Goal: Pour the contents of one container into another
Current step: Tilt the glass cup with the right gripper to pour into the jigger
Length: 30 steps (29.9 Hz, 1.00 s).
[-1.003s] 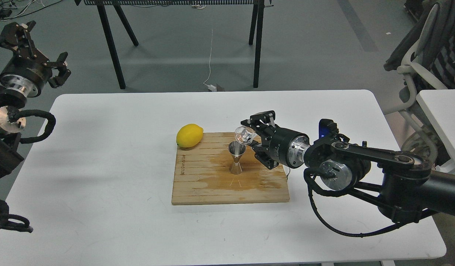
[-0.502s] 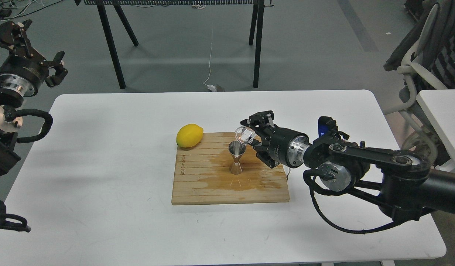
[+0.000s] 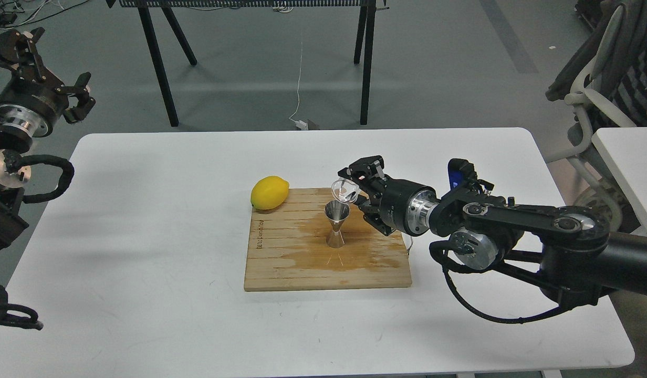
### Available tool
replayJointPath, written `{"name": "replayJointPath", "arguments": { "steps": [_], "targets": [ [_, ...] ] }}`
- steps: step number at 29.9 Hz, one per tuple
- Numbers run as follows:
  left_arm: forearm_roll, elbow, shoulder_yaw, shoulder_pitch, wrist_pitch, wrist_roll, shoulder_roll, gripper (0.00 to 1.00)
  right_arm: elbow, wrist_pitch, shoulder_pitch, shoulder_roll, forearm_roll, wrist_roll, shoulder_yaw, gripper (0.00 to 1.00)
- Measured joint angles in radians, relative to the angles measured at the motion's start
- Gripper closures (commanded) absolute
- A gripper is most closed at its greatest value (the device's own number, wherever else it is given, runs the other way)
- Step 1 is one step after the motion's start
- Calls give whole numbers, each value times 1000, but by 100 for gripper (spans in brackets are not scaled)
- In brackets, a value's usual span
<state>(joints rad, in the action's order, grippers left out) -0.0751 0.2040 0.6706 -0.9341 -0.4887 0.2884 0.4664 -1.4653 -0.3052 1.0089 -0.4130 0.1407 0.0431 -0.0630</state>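
A tiny clear glass cup [image 3: 344,190] hangs tipped on its side just above the rim of the steel jigger [image 3: 336,224], with my right gripper [image 3: 353,191] shut on it. The hourglass-shaped jigger stands upright near the middle of the wooden board [image 3: 281,262]. My right arm reaches in from the right, level over the board's right edge. My left gripper [image 3: 50,63] is raised off the table's far left corner, open and holding nothing.
A yellow lemon [image 3: 270,192] rests at the board's back left corner. A wet stain spreads over the board around the jigger. The board lies on a white table [image 3: 145,236]. Black trestle legs stand behind; a chair and second table sit right.
My right gripper has hardly moved with the cup, keeping it over the jigger's mouth. The left arm has shifted slightly left.
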Motion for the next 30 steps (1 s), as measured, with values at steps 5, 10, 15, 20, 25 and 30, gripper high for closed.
{"name": "replayJointPath", "arguments": {
  "steps": [5,10,15,20,25,30],
  "targets": [
    [0,0,0,1,0,0,1,0,4,0,23,3,27,-2,34,70],
    [0,0,0,1,0,0,1,0,15,1,41,7,47,-2,64,70],
    [0,0,0,1,0,0,1,0,31,1,49,10,70,-3,72,70],
    [0,0,1,1,0,0,0,0,42,1,53,14,87,-8,74,70],
    [0,0,1,0,0,0,0,0,50,2,57,22,104,-9,84,70],
    [0,0,1,0,0,0,0,0,63,2,66,40,122,-11,107,70]
  ]
}}
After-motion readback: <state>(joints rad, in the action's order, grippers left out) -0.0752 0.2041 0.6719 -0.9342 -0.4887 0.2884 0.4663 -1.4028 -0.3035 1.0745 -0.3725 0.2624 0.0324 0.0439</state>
